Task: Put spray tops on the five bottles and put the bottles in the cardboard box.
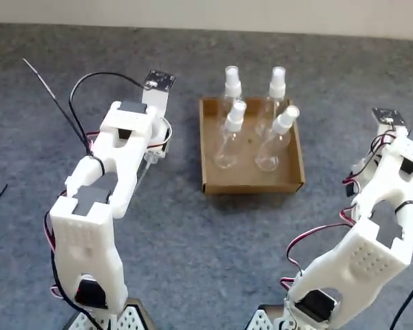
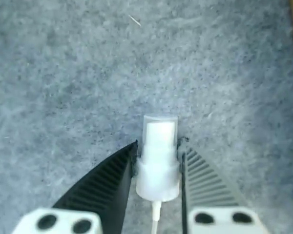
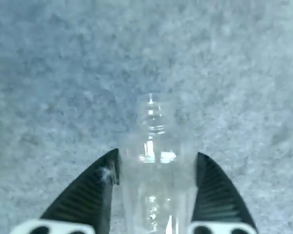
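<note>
My left gripper (image 2: pixel 158 145) is shut on a white spray top (image 2: pixel 157 161) with a clear cap, its thin tube trailing back between the fingers. In the high view this gripper (image 1: pixel 157 148) hangs just left of the cardboard box (image 1: pixel 251 185). A clear uncapped bottle (image 3: pixel 152 124) is between the closing fingers of my right gripper (image 3: pixel 157 156), neck pointing away over the grey mat. The right arm (image 1: pixel 392 172) stands right of the box and hides that bottle from above. Several bottles with spray tops (image 1: pixel 226 141) stand inside the box.
Grey carpet-like mat (image 1: pixel 193 247) covers the table. A black cable and a thin wire (image 1: pixel 55 103) run off the left arm toward the far left. Open mat lies in front of the box, between the two arm bases.
</note>
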You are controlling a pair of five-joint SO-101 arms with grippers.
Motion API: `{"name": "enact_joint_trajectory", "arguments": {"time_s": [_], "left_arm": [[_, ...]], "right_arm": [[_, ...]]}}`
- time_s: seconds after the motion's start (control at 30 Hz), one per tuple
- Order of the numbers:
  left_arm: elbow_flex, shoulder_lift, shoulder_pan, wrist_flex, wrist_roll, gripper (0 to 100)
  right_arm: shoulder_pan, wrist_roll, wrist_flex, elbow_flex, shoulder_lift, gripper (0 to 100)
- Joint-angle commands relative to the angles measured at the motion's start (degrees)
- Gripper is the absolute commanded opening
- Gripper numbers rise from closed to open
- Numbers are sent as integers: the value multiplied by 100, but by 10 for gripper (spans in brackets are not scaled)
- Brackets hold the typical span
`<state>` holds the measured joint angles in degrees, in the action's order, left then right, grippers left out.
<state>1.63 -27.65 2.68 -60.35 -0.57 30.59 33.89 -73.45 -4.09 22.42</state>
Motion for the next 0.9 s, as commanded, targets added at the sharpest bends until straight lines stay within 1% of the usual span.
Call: {"name": "enact_joint_trajectory", "arguments": {"time_s": [0.0, 0.1, 0.33, 0.43, 0.53, 0.63, 0.73, 0.87], "left_arm": [[-13, 295, -101, -53, 53, 69], [-13, 295, -110, -53, 53, 69], [119, 426, -119, -88, 53, 67], [242, 787, -119, -185, 44, 67], [338, 1288, -119, -475, 44, 67], [347, 1938, -127, -738, 53, 67], [303, 2747, -127, -1046, 62, 67], [303, 3960, -101, -1407, 53, 67]], "right_arm": [[-22, 18, 48, -338, -101, 66], [-57, 343, 75, -303, -57, 67], [92, 360, 13, -488, -330, 60], [-13, -70, 13, -804, -971, 39], [-286, -360, 13, -857, -1736, 27], [-690, -440, -4, -796, -2536, 26], [-1033, -747, -31, -321, -3345, 26], [-1789, -1037, 4, 505, -4585, 26]]}}
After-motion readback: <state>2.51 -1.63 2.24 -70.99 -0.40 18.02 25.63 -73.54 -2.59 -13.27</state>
